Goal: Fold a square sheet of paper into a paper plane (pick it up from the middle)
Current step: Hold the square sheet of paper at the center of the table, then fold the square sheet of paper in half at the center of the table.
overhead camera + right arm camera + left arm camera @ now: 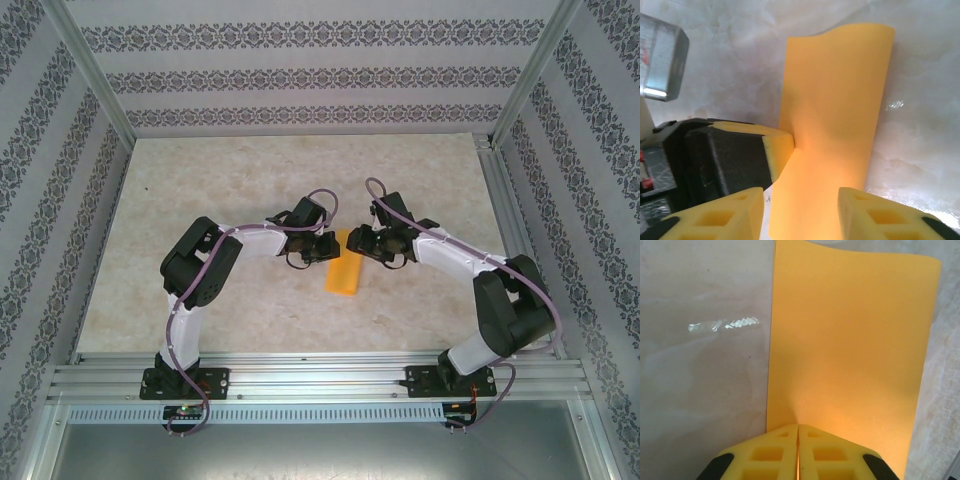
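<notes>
The square sheet of paper (343,276) is orange-yellow and lies as a long narrow rectangle on the table, between the two grippers. My left gripper (798,427) is shut on its near edge, and the paper (850,340) stretches away from the pinched spot and curls slightly at the far end. In the top view the left gripper (325,247) meets the strip's upper end from the left. My right gripper (800,200) is open, one finger on each side of the paper (840,90) and apart from it. The left gripper's fingertip (777,147) pinches the strip's left edge just ahead. The paper is not folded into a plane.
The marble-patterned table (250,180) is ringed by aluminium rails (320,375) and patterned walls. A shiny streak (725,325) marks the tabletop left of the paper. A silver metal block (662,55) hangs at the upper left of the right wrist view.
</notes>
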`<state>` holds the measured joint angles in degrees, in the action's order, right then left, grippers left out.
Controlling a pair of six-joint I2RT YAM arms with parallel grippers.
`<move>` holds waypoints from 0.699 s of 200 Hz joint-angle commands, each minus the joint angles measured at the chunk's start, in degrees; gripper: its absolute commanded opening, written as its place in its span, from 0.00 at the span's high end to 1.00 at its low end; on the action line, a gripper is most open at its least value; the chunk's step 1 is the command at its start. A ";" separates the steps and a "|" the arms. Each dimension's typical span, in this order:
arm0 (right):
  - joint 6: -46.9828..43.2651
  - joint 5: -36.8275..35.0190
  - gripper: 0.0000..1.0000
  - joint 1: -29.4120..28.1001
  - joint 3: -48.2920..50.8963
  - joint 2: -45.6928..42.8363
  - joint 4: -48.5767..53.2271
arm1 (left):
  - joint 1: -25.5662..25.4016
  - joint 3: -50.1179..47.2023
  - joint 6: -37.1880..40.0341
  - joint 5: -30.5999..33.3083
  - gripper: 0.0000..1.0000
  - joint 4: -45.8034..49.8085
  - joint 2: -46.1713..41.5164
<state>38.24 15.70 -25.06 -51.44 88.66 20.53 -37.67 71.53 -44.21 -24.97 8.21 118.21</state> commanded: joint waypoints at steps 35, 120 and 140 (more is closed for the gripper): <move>2.19 7.14 0.72 1.24 1.61 3.58 -8.27 | -0.83 0.59 1.73 2.43 0.89 4.89 1.05; 0.46 5.07 0.69 2.33 3.89 7.45 -7.39 | -0.91 1.42 1.92 2.30 0.89 5.60 1.87; 0.26 5.07 0.68 2.62 4.48 7.91 -7.61 | -0.92 1.44 1.79 2.35 0.89 5.60 2.02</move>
<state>39.33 21.12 -23.09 -48.21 95.55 14.31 -37.71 72.55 -43.81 -24.77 9.93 118.45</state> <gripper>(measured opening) 0.313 0.108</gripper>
